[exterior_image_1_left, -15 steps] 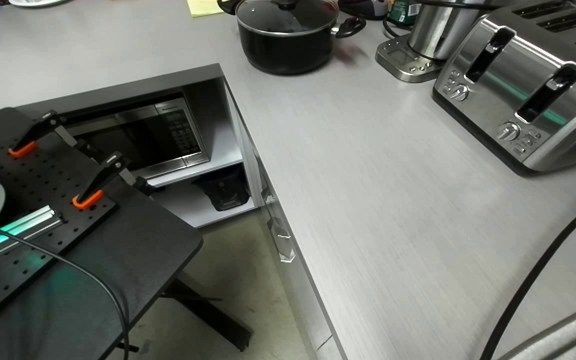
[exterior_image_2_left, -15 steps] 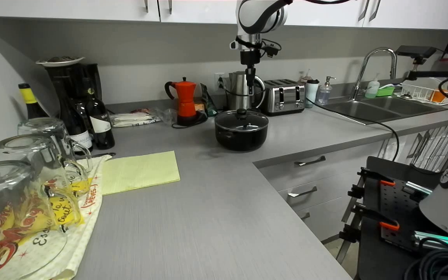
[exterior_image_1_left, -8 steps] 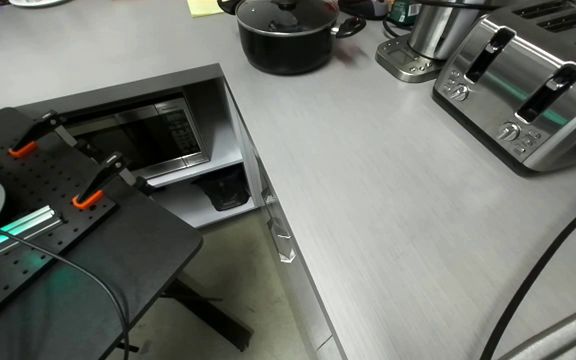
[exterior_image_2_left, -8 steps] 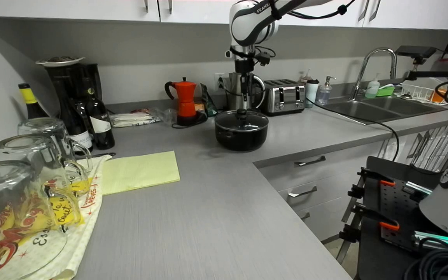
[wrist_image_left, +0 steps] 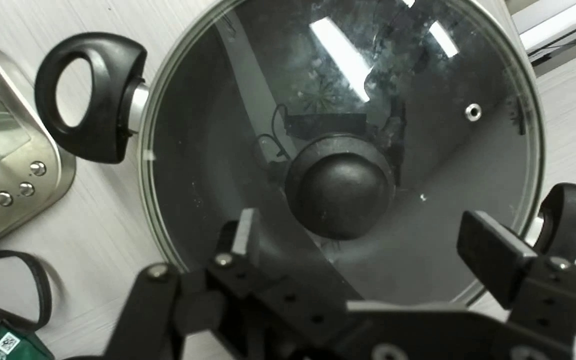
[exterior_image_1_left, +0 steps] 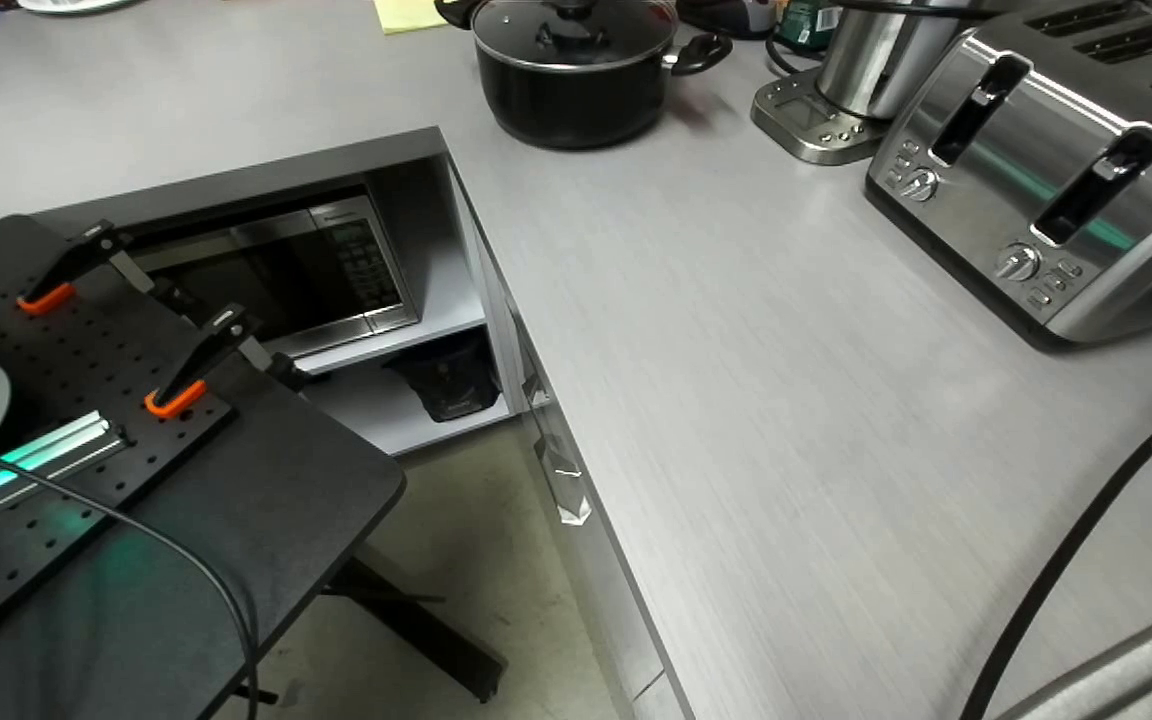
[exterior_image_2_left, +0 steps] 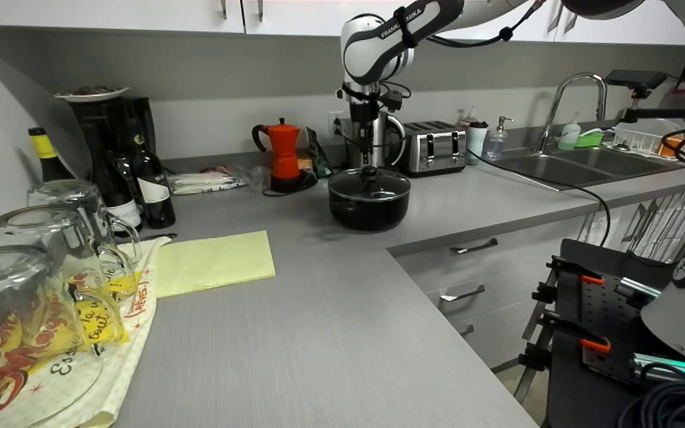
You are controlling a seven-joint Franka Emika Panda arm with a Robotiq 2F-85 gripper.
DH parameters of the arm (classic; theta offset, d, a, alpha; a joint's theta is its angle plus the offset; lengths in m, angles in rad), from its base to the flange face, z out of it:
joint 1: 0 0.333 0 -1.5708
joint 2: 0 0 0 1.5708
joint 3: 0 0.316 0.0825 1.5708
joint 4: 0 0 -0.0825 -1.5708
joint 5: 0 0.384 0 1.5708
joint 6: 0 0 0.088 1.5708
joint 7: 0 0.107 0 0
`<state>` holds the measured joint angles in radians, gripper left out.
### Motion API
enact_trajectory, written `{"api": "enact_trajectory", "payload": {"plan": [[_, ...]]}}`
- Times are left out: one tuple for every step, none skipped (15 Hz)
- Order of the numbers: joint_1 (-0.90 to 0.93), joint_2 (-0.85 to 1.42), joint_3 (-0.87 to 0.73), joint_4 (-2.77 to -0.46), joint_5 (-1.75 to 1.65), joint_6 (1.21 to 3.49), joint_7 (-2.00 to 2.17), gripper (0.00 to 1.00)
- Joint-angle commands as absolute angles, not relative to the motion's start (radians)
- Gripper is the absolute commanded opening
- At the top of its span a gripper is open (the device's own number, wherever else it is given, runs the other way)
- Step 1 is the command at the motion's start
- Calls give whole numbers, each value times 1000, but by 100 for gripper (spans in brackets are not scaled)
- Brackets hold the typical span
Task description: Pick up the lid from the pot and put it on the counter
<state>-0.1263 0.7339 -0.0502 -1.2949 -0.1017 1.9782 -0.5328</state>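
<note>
The lid (exterior_image_2_left: 351, 185) is clear glass with a black knob and rests on the black pot (exterior_image_2_left: 369, 215). Lid (exterior_image_1_left: 516, 35) and pot (exterior_image_1_left: 571, 110) also show in an exterior view, at the top edge. The counter (exterior_image_2_left: 319, 321) is light grey and bears the pot. My gripper (exterior_image_2_left: 367, 159) points down, just above the lid's knob. In the wrist view my gripper (wrist_image_left: 358, 220) is open with nothing between its fingers. The knob lies between and slightly ahead of the fingertips over the lid (wrist_image_left: 443, 170). In an exterior view only a dark reflection of it shows in the glass.
A steel kettle (exterior_image_1_left: 866, 60) and a toaster (exterior_image_1_left: 1046, 190) stand near the pot. A red moka pot (exterior_image_2_left: 284, 151), a yellow cloth (exterior_image_2_left: 217, 261) and glass mugs (exterior_image_2_left: 15, 321) lie further along. The counter's front edge and black table (exterior_image_1_left: 316, 500) are close by.
The arm has come down and moved slightly left in an exterior view, bringing my gripper closer above the lid. Its reflection in the glass has grown clearer. The lid and pot have not moved.
</note>
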Motion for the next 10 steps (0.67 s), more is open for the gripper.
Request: {"api": "enact_trajectory", "payload": {"plan": [[-133, 794, -36, -1214, -126, 1946, -510, 100], [-134, 800, -35, -1209, -126, 1944, -509, 100], [-135, 805, -35, -1207, -126, 1946, -510, 100], [-137, 808, -34, -1210, -124, 1947, -512, 100], [-138, 811, -34, -1209, -123, 1948, -511, 100], [-139, 815, -34, -1210, -123, 1949, -512, 100], [-139, 818, -34, -1210, -123, 1949, -511, 100], [-141, 822, -34, -1209, -123, 1949, -511, 100], [-142, 824, -35, -1209, -123, 1948, -510, 100], [-143, 826, -35, -1209, -123, 1948, -509, 100]]}}
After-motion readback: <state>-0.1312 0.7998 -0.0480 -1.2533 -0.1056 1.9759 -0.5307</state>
